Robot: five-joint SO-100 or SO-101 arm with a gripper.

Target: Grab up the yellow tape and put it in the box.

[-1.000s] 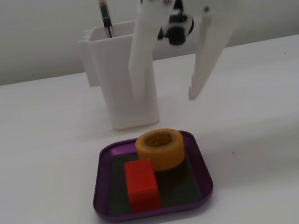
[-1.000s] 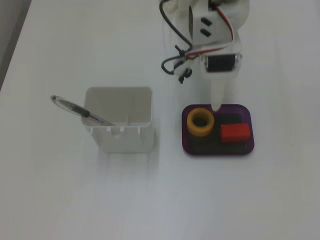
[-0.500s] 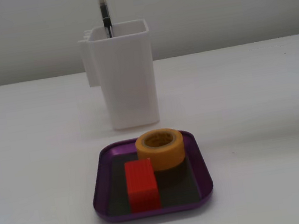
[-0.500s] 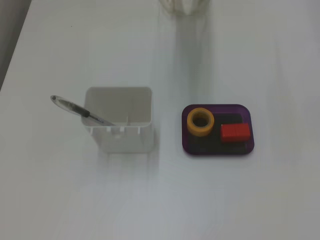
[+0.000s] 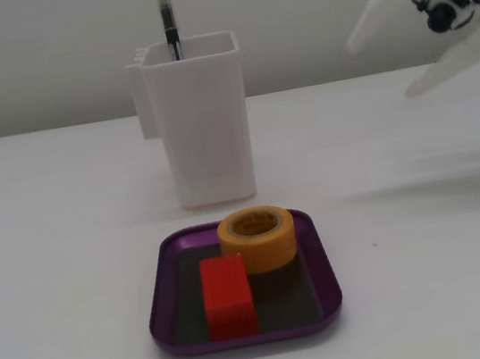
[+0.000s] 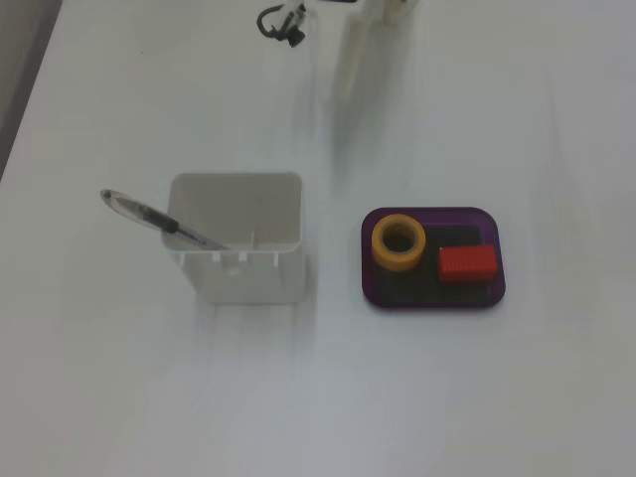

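The yellow tape (image 5: 258,240) lies flat with its hole up inside the purple box (image 5: 246,339), at the box's far edge. In the other fixed view the tape (image 6: 398,243) sits at the left end of the box (image 6: 432,301), touching its rim. My white gripper (image 5: 383,63) hangs blurred in the air at the upper right, well away from the box, with its jaws apart and nothing between them. From above, only parts of the blurred gripper show at the top edge.
A red block (image 5: 227,294) lies in the box beside the tape, also seen from above (image 6: 467,264). A tall white container (image 5: 200,122) holding a pen (image 5: 167,19) stands just behind the box. A black cable (image 6: 283,20) is looped on the gripper.
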